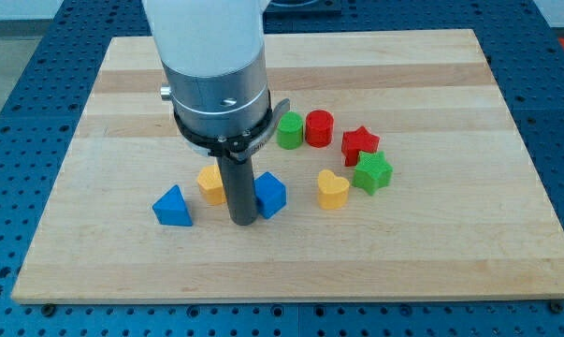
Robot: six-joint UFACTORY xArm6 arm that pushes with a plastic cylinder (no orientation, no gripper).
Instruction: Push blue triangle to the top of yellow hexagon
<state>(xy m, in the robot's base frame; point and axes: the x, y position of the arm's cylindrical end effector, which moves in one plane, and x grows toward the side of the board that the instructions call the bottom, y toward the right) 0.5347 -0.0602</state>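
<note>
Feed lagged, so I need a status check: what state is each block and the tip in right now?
my tip: down on the board, between the yellow hexagon and blue cube
blue triangle: resting left of the tip, apart
yellow hexagon: partly hidden behind the rod
blue cube: beside the tip's right

The arm runs out of the frame's top edge, so only its white shell and grey collar show. The rod covers the right part of the yellow block, leaving its shape unsure, and the left edge of the blue block at centre. My tip shows at lower centre. The table is cut off at every frame edge
</note>
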